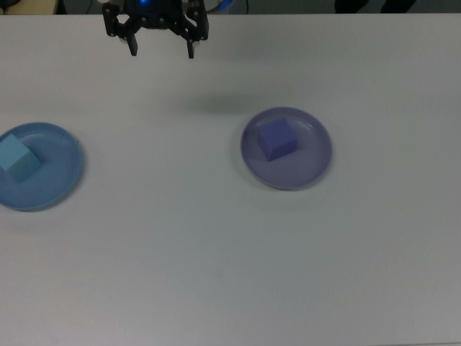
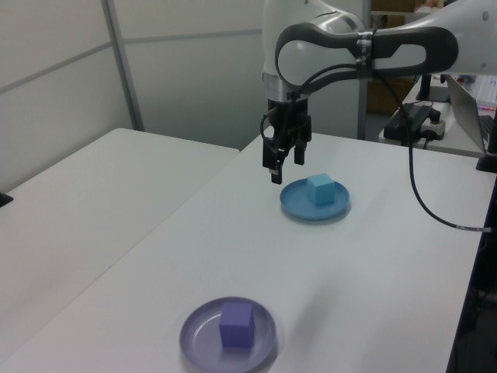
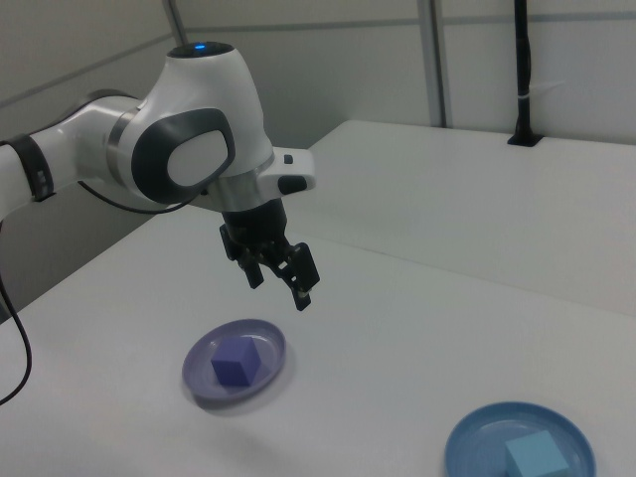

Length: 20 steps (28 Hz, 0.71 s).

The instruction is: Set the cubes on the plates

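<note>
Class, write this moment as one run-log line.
gripper: open, empty, raised | blue cube: on blue plate | purple cube: on lavender plate

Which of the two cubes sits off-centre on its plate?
The light blue cube: in the top view it sits toward its blue plate's left rim, while the purple cube sits nearer its lavender plate's middle.

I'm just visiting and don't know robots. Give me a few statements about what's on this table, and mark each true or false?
1. The light blue cube sits on the blue plate. True.
2. The purple cube lies on the bare table. False: it sits on the lavender plate.
3. The claw grips a cube. False: it hangs open and empty above the table.
4. The two plates touch. False: they lie well apart.
</note>
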Tool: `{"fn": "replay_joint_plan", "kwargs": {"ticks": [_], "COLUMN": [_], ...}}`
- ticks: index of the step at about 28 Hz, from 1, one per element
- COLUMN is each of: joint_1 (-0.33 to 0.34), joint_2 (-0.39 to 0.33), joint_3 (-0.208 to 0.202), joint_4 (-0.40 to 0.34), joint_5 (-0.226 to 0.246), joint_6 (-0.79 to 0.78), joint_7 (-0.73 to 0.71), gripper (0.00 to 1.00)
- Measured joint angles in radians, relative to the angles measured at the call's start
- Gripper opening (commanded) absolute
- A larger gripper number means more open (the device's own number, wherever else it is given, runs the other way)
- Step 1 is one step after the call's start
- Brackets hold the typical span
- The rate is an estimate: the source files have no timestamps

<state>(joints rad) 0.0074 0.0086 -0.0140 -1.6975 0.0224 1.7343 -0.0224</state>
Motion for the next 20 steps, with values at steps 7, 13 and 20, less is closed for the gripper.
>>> {"fn": "replay_joint_plan", "kwargs": {"ticks": [7, 13, 20], "joint_1": [0.000, 0.000, 0.002], "joint_2": [0.000, 0.000, 0.000], "joint_3": [0.000, 0.001, 0.004], "joint_4": [0.000, 0.000, 0.000], "joint_5": [-0.003, -0.004, -0.042], "joint_6": [-0.002, -0.002, -0.002], "joint_7": [-0.050, -0.052, -0.054], "gripper": [1.00, 1.00, 1.00]}}
